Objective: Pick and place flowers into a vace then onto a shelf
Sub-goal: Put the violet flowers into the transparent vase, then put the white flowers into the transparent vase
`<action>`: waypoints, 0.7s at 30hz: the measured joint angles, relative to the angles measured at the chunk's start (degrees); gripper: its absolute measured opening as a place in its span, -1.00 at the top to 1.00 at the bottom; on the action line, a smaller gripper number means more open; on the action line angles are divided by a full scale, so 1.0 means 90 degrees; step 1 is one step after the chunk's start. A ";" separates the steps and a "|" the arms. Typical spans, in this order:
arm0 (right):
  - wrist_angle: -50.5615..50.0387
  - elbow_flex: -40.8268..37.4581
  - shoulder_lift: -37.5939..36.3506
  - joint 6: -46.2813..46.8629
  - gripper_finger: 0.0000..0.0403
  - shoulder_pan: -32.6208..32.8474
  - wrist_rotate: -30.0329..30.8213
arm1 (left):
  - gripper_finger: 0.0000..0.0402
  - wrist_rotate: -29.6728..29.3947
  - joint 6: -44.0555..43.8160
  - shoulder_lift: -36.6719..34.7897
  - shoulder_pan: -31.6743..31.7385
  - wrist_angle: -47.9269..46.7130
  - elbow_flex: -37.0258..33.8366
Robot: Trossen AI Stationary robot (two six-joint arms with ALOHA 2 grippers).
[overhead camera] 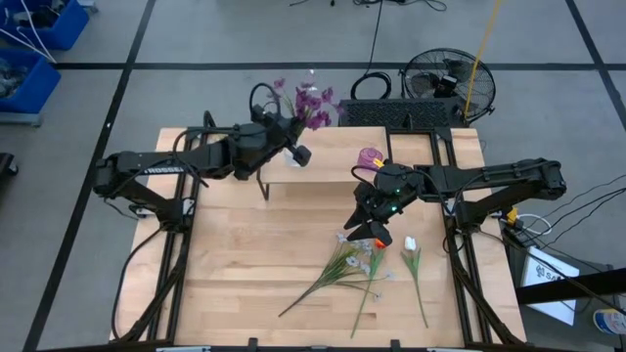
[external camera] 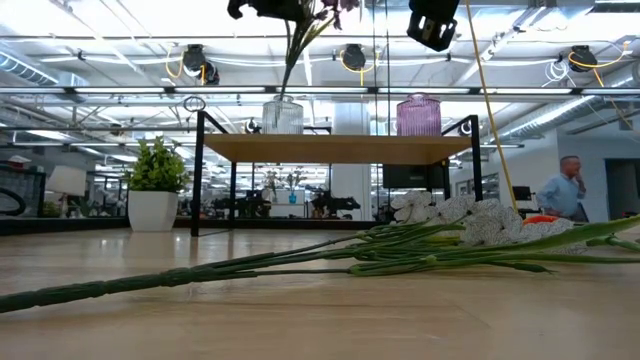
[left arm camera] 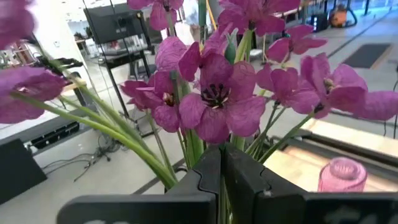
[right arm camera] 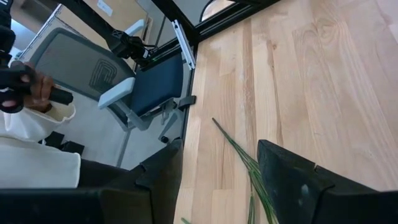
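The shelf (external camera: 340, 148) stands at the table's far side with a clear vase (external camera: 283, 115) and a pink vase (external camera: 420, 115) on its plank. My left gripper (left arm camera: 222, 168) is above the clear vase, shut on the purple flowers (overhead camera: 313, 103). The white spray (overhead camera: 352, 259), an orange bloom (overhead camera: 379, 242) and a white bud (overhead camera: 411, 243) lie flat on the table. My right gripper (overhead camera: 370, 230) hovers part open high above them, with a green stem (right arm camera: 239, 152) showing on the table between its fingers. It touches nothing. My left gripper pinches the purple bunch's green stems (left arm camera: 222, 149) between its two fingers, just below the blooms. The fingers come about level from the table's left and lie across the stems. The bunch stands nearly upright, and its stems (external camera: 291, 60) run down into the clear vase's mouth.
A small potted plant (external camera: 154, 185) stands at the table's far left in the low view. A fan (overhead camera: 448, 83) and cables lie on the floor beyond the table. A person (right arm camera: 31, 130) in a white sleeve sits by a chair off the table's near edge.
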 joint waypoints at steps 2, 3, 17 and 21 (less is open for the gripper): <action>0.0000 -0.0001 0.0000 -0.0005 0.01 0.0000 0.0000 | 0.93 0.0000 -0.0126 0.0000 0.0000 -0.0091 0.0000; 0.0000 0.0002 0.0000 -0.0005 0.01 0.0000 0.0000 | 0.92 0.0000 -0.0205 0.0000 0.0000 -0.0113 0.0000; 0.0000 0.0002 0.0000 0.0010 0.01 0.0000 0.0000 | 0.42 -0.0007 -0.0455 -0.0002 -0.0018 -0.0248 0.0000; -0.0002 0.0002 0.0000 0.0010 0.01 0.0000 0.0000 | 0.32 -0.0017 -0.0514 -0.0083 -0.0133 -0.0221 0.0000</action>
